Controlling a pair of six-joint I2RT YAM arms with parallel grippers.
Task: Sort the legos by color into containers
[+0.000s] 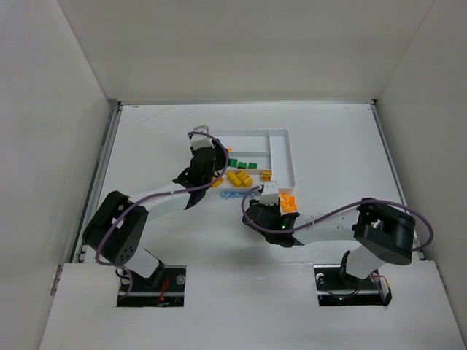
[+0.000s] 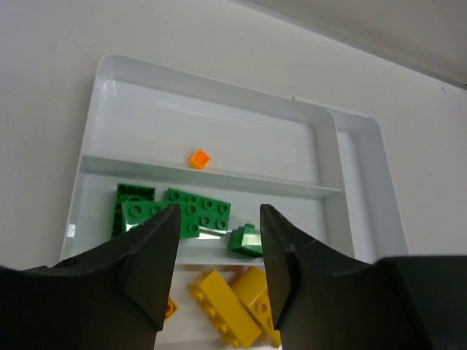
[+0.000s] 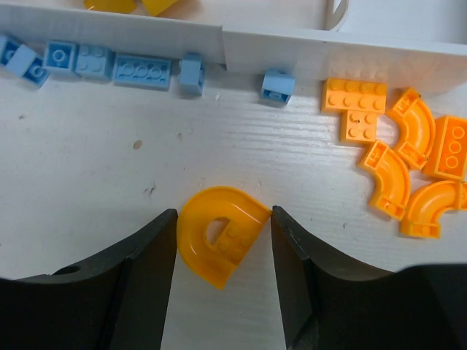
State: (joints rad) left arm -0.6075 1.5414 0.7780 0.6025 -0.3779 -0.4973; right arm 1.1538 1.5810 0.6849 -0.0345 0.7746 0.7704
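The white tray (image 1: 290,157) lies at the table's middle. In the left wrist view its far section (image 2: 241,138) holds one tiny orange lego (image 2: 198,157), the middle section holds green legos (image 2: 197,211), and the near one holds yellow legos (image 2: 226,306). My left gripper (image 2: 219,219) hangs open and empty over the green and yellow ones. My right gripper (image 3: 224,211) is low over the table in front of the tray, and both jaws touch an orange curved lego (image 3: 219,237). Light blue legos (image 3: 142,69) line the tray's outer wall (image 3: 292,44).
Several more orange legos (image 3: 398,157), curved and flat, lie on the table to the right of my right gripper, also seen from above (image 1: 289,202). The narrow crosswise section (image 2: 365,189) is on the tray's right end. White walls enclose the table.
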